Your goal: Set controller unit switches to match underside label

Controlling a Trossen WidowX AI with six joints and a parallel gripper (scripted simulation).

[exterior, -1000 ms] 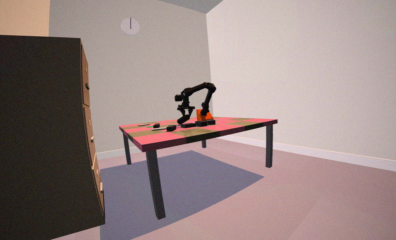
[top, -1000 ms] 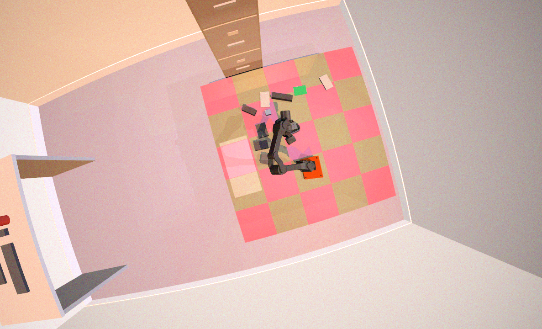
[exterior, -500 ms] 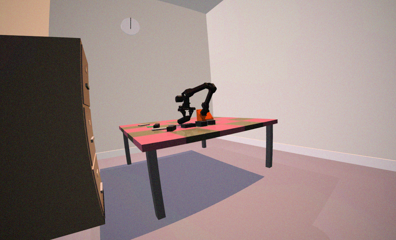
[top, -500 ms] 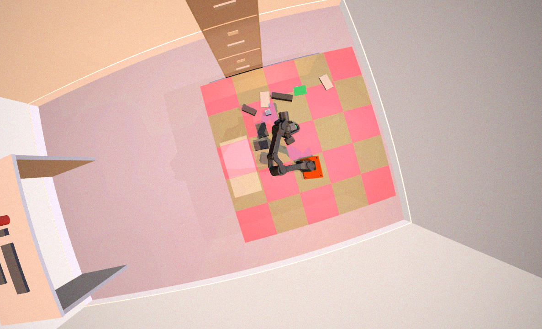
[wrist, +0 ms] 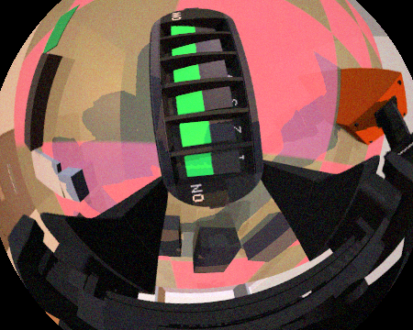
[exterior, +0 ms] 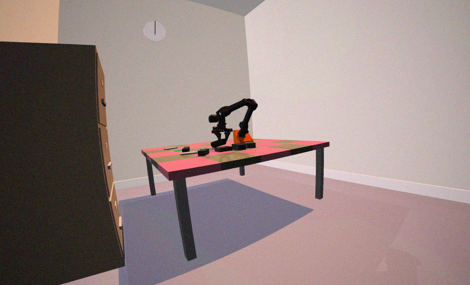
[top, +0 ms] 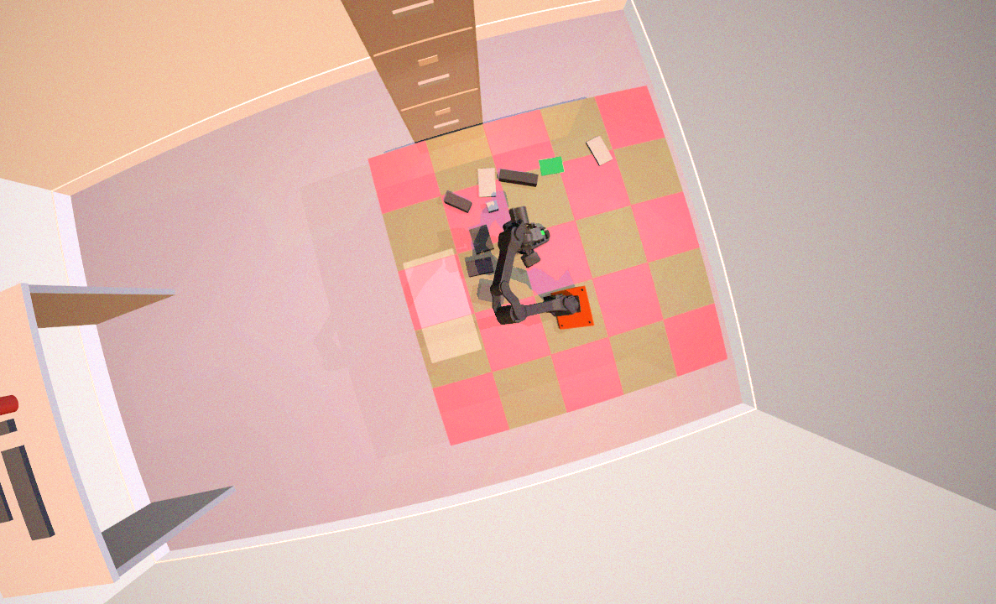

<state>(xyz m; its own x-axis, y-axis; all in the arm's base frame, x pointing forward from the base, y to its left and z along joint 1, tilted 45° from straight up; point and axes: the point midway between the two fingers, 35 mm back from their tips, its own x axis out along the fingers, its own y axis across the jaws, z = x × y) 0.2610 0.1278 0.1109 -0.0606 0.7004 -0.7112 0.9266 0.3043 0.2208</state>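
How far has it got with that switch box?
Early days. Done: the controller unit is gripped in the hand, hanging tilted over the bench. In hand: only its switch side shows; the underside label is out of view. Left: read the label, set the six switches, lay it flat, pull the hand away.
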